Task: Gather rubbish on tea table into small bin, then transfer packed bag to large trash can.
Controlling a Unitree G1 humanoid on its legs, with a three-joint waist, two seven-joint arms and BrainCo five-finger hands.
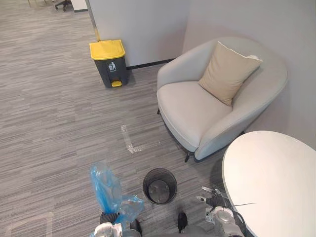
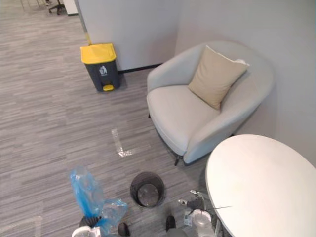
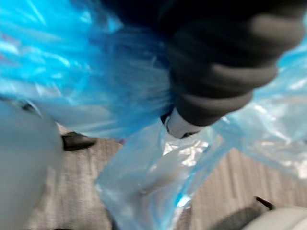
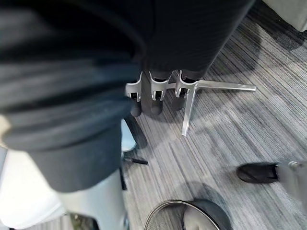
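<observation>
Left hand [image 3: 216,72]: blue bag [image 1: 105,187] is bunched at it and stands up from it. The grip is closed on the plastic. Right hand [image 4: 153,96] is slack and empty, beside the desk [image 1: 276,177]. The large trash can [image 1: 109,61], lid down, lies well ahead across open floor [image 1: 59,123], on the left hand's side. The small bin [image 1: 159,185] sits just beside the bag. The armchair [image 1: 207,108] flanks the route on the right and, in my judgement, does not block it.

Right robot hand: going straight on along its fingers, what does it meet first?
Likely the small mesh bin; the right robot hand points its straight fingers toward it over carpet. Depth is unclear: it could touch carpet short of the rim.
</observation>
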